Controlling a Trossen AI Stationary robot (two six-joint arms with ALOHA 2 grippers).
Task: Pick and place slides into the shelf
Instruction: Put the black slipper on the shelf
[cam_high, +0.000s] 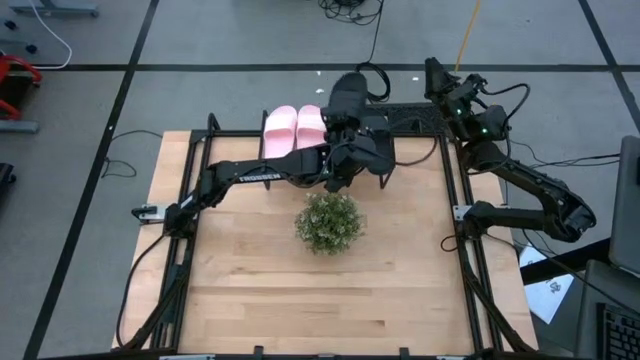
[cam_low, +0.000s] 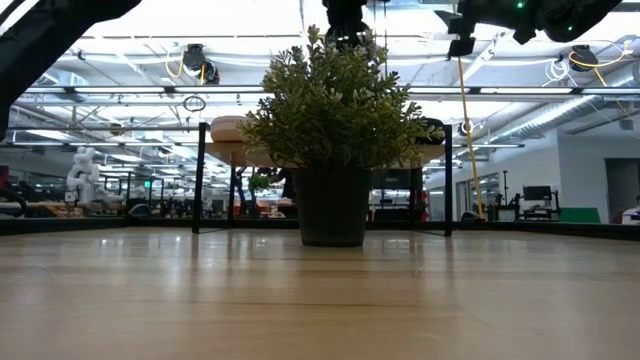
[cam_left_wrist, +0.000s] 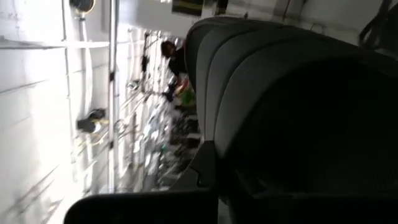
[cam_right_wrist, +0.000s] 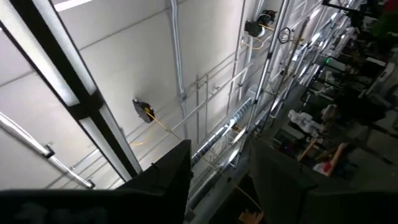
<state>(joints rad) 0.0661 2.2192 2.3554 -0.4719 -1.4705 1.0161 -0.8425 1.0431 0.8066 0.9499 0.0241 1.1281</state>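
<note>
Pink slides (cam_high: 295, 128) side by side on shelf (cam_high: 400, 110), black slide (cam_high: 346, 96) alongside

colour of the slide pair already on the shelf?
Pale pink pair, side by side on the shelf; the high view shows it best.

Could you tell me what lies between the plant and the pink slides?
In the high view, the left tool, carrying a black slide, and its forearm cross between the plant and the pink slides.

Glossy wooden tabletop (cam_low: 320, 300) — smooth pink slides (cam_high: 295, 127), matte black slide (cam_left_wrist: 298, 112).
</note>
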